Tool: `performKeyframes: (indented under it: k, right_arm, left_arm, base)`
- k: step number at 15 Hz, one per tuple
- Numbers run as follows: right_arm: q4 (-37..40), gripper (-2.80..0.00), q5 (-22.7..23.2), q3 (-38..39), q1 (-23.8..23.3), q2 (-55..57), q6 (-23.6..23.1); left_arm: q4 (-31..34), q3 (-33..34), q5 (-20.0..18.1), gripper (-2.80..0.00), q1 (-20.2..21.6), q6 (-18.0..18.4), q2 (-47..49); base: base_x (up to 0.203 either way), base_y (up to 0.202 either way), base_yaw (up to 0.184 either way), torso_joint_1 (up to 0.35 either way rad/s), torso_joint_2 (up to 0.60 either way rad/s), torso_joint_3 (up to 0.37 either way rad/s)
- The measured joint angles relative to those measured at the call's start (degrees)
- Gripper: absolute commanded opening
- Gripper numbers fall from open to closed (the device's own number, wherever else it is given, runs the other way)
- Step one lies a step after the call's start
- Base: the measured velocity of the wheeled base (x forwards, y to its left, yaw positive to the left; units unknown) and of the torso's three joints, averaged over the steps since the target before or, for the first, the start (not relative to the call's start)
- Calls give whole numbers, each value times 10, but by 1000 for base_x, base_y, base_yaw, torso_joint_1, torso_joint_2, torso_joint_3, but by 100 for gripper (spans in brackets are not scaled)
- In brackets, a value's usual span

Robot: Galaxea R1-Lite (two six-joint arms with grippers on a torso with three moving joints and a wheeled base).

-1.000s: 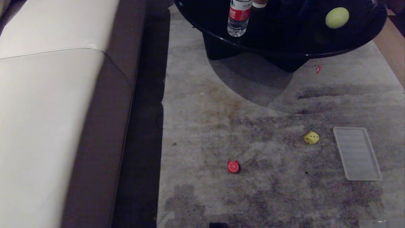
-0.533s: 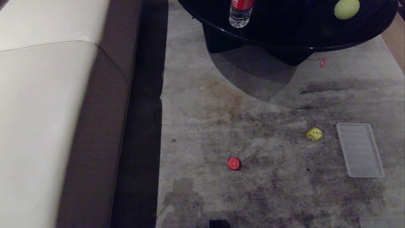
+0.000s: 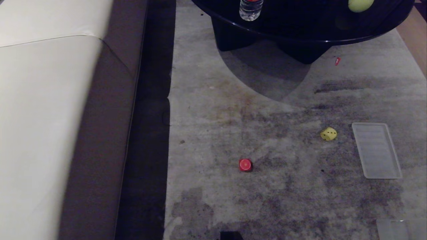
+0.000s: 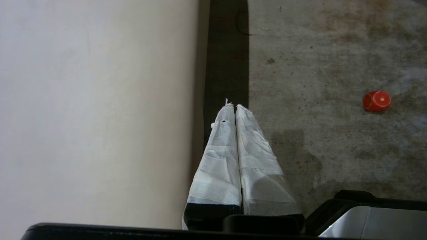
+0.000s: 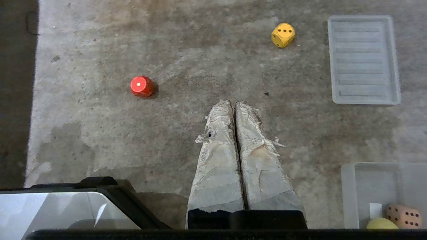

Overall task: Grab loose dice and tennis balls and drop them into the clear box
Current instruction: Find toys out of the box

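A red die (image 3: 245, 165) and a yellow die (image 3: 328, 134) lie loose on the grey rug. One tennis ball (image 3: 359, 4) rests on the black table at the far right. Only a corner of the clear box (image 3: 393, 229) shows in the head view; in the right wrist view the clear box (image 5: 353, 193) holds a tan die (image 5: 404, 216) and a tennis ball (image 5: 380, 224). My right gripper (image 5: 232, 102) hangs shut and empty above the rug between the red die (image 5: 141, 86) and yellow die (image 5: 283, 34). My left gripper (image 4: 232, 106) is shut and empty by the sofa edge, the red die (image 4: 376, 101) off to its side.
A cream sofa (image 3: 50, 116) with a brown side runs along the left. The round black table (image 3: 300, 36) stands at the far end with a water bottle (image 3: 251, 8) on it. A flat ribbed translucent lid (image 3: 376, 150) lies right of the yellow die.
The whole head view has slid upward in the picture, so the camera has moved; the dice, lid and table keep their places on the rug. Both grippers stay as they were.
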Motion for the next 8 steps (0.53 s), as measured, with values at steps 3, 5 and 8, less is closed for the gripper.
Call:
performKeyframes:
  k: [3,5,8]
  right_arm:
    - [1,-280,0,0,0,0,0]
    - [0,-280,0,0,0,0,0]
    - [1,-280,0,0,1,0,0]
  left_arm:
    - [0,0,0,-280,0,1,0]
    - [0,0,0,-280,0,0,0]
    - [0,0,0,-280,1,-2,0]
  base:
    - [-1,-20,2,2,1,2]
    - [-1,-128,9,1,3,6]
    - [0,-148,1,5,4,3]
